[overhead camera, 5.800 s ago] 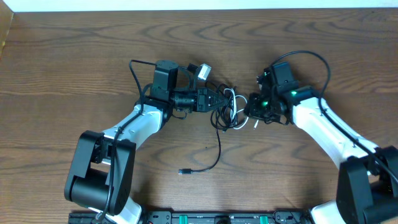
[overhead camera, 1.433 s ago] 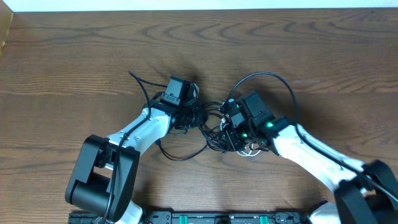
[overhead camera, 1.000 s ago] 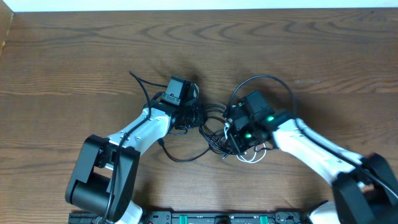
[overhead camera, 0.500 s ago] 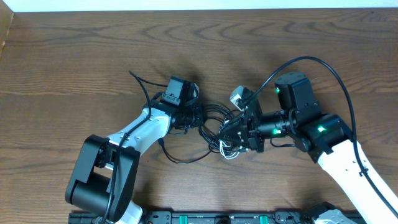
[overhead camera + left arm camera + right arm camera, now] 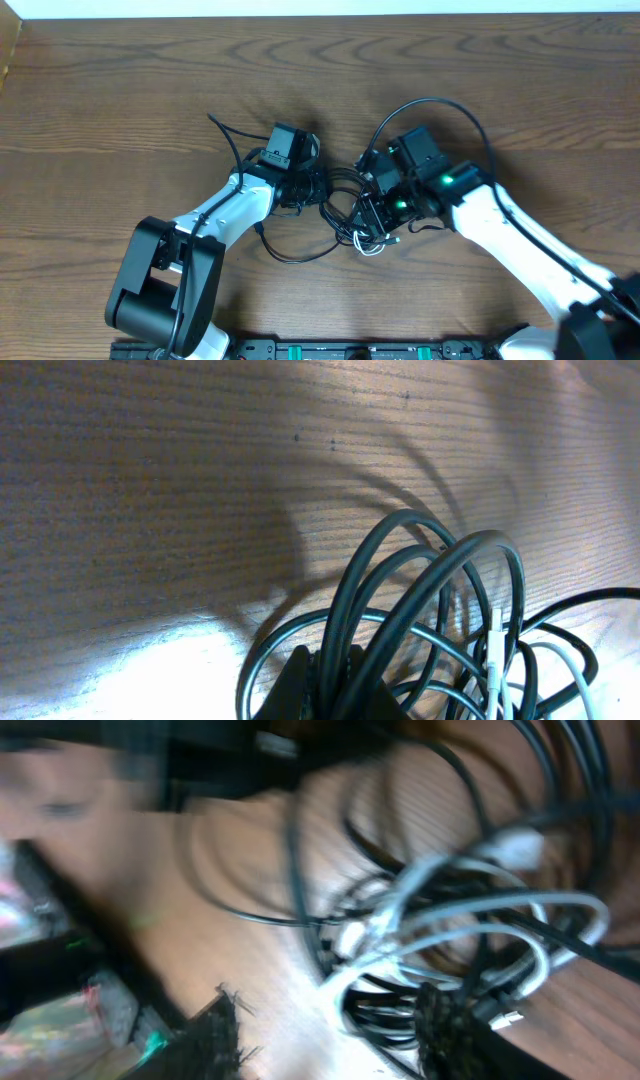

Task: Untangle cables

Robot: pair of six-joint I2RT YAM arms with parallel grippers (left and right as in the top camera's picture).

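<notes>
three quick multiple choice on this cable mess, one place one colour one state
1. Where is the cable tangle? A between the grippers B at the table's left edge C off the table
2. Cable colour under the right gripper? A red B white C yellow
3. The left gripper is A wide open B shut on black cables C out of view
1 A: overhead, it lies between both arms' tips. 2 B: the white cable loops between its fingers. 3 B: black loops run from its closed tips.
</notes>
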